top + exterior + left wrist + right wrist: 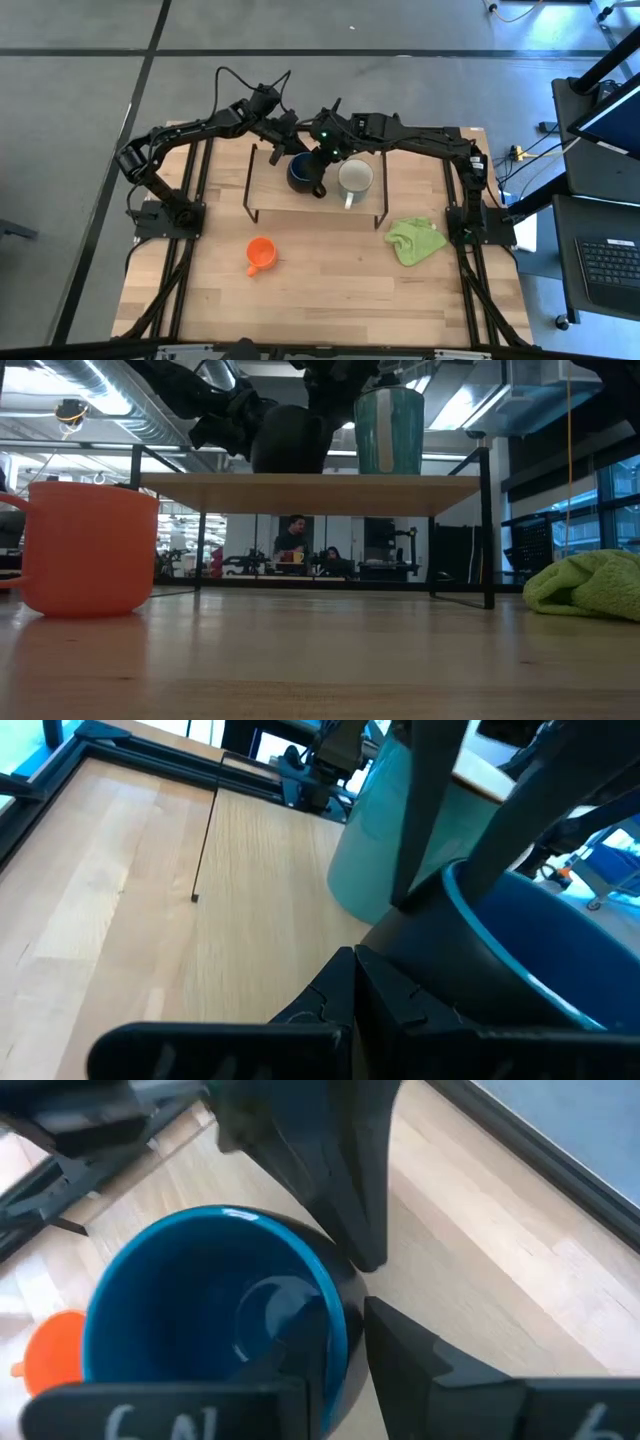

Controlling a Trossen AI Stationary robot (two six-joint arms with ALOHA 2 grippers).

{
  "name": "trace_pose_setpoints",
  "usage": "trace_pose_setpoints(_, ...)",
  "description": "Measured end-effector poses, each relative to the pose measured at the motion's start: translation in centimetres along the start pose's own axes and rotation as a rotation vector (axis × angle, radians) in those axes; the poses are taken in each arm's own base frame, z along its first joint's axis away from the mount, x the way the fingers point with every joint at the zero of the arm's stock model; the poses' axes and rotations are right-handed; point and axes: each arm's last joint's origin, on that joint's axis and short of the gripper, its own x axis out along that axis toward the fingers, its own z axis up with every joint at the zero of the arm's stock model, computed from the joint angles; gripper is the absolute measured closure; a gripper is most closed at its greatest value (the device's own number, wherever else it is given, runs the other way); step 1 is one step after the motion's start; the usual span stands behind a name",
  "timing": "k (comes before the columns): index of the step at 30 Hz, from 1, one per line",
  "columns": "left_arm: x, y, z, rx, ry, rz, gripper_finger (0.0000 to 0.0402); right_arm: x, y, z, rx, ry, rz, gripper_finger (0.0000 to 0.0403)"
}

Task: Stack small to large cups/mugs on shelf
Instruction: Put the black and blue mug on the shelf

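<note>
The dark blue mug stands on the light-wood shelf, with the white mug upright beside it toward the table's right. The small orange mug stands on the tabletop in front of the shelf. My right gripper is above the blue mug and shut on it. My left gripper is at the mug's far left side with its fingers together. In the low view the blue mug and the white mug both rest on the shelf board. My right gripper holds the blue mug's rim with one finger inside the mug and one outside, coming from above and pointing down. The mug is upright with its base on the shelf board. My left gripper's shut fingertips lie against the mug's dark outer wall, slanting down from the far left.
A lime-green cloth lies on the tabletop at the right, in front of the right arm's base. The shelf's thin black wire legs stand at either end. People sit far off in the room behind the table.
</note>
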Motion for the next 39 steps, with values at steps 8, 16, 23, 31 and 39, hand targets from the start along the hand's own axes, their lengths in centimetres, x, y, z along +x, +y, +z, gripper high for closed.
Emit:
trace_pose_setpoints(8, 0.0, 0.0, -0.1, -0.005, 0.01, 0.005, 0.0401, -1.2, 0.3, 0.9, -0.014, -0.049, 0.027, 0.033)
trace_pose_setpoints(16, 0.0, 0.0, -0.1, -0.005, 0.01, 0.004, 0.0401, -1.7, 0.3, 1.0, -0.021, -0.056, 0.027, 0.033)
trace_pose_setpoints(23, 0.0, 0.0, -0.2, 0.007, 0.014, -0.006, 0.0401, -1.7, 0.4, 1.2, -0.019, -0.084, 0.014, 0.033)
trace_pose_setpoints(31, 0.0, -0.2, -0.3, 0.001, 0.021, -0.032, 0.0401, -1.7, 0.4, 1.2, -0.022, -0.083, 0.012, 0.033)
trace_pose_setpoints(39, 0.7, -0.7, -0.3, 0.036, 0.028, -0.06, 0.0401, -1.7, 0.4, 1.2, -0.018, -0.083, 0.012, 0.033)
